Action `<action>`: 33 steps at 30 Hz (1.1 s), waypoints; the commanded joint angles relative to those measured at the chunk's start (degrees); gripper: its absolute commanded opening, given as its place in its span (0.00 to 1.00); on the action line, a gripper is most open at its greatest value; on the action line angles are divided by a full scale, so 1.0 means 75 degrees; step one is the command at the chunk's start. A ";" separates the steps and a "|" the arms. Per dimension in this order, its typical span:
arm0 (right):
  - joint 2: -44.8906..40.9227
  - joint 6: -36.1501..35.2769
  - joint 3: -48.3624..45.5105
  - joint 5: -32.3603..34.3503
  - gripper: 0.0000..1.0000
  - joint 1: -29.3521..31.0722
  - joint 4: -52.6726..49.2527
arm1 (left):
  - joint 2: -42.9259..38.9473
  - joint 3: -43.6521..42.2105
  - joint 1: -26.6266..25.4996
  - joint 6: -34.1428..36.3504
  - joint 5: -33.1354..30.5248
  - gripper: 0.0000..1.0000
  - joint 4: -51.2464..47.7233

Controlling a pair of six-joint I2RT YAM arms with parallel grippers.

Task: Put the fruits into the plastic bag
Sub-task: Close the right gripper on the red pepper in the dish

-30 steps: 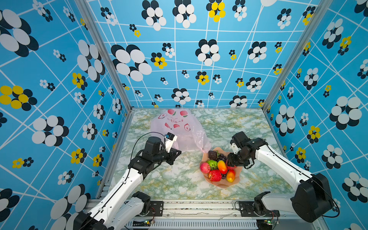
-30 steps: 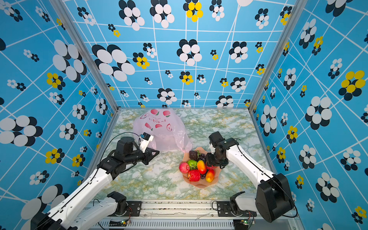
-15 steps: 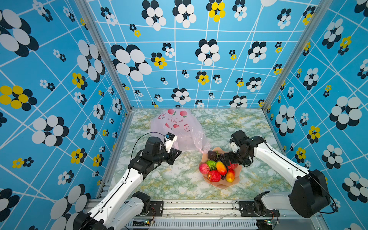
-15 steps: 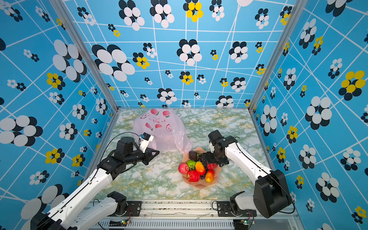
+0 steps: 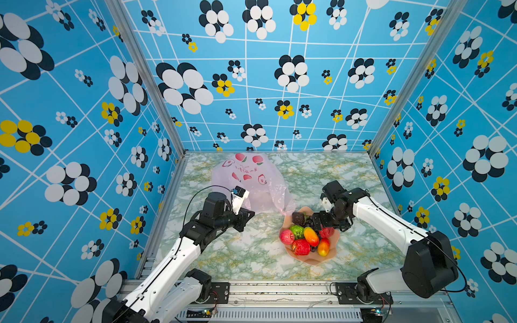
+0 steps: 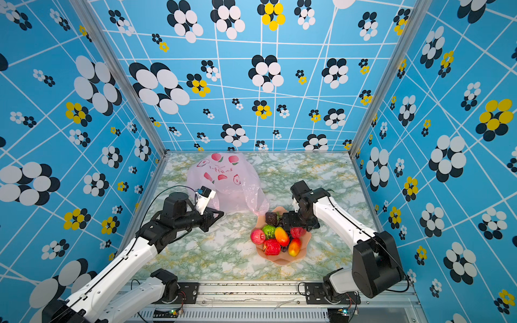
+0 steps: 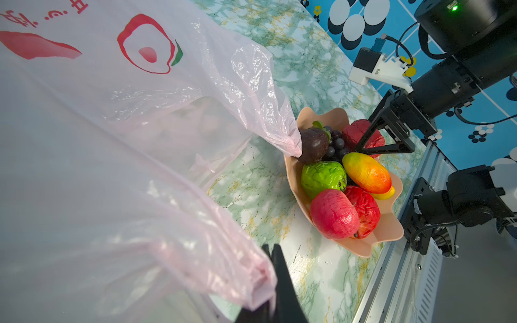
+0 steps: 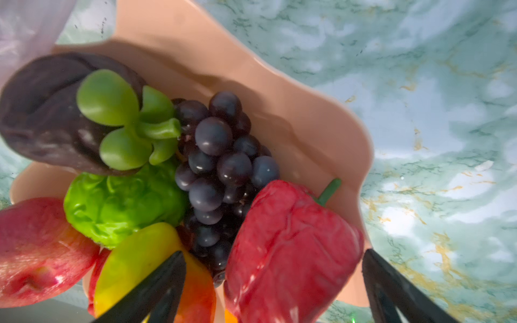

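Note:
The pale pink plastic bag [image 5: 251, 181] [image 7: 112, 139] lies at the back left, one handle draped on the bowl's rim. My left gripper [image 7: 270, 247] [image 5: 246, 219] is shut on a bunched edge of the bag. The fruits sit in a peach bowl [image 5: 310, 260]: an apple [image 5: 286, 236], a green fruit [image 8: 117, 201], a mango [image 5: 311, 236], grapes [image 8: 221, 162], a dark brown piece [image 8: 42, 117] and a red bell pepper. My right gripper [image 8: 272, 256] [image 5: 321, 223] is open, low over the bowl, its fingers on either side of that pepper without pressing it.
The marble-patterned tabletop [image 5: 251, 251] is boxed in by blue flowered walls on three sides. A metal rail [image 5: 279, 288] with both arm bases runs along the front edge. The bowl stands right of centre, close to the bag's loose handle [image 7: 288, 139].
My right gripper has opened wide and shifted slightly to the left over the bowl, now straddling the red bell pepper. The left arm and the bag have stayed put.

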 commanded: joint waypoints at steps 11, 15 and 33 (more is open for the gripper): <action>0.0144 0.0043 0.0001 -0.0053 0.99 -0.0043 0.0050 | -0.0055 -0.0003 -0.0050 0.0158 -0.0046 0.00 -0.0083; 0.0165 0.0095 -0.0090 -0.0114 0.98 -0.0037 0.0088 | -0.0082 -0.0009 -0.0060 0.0171 -0.0063 0.00 -0.0095; 0.0234 0.0324 0.0031 0.0299 0.76 -0.0043 -0.0319 | -0.0195 -0.0011 -0.0120 0.0198 -0.0131 0.00 -0.0130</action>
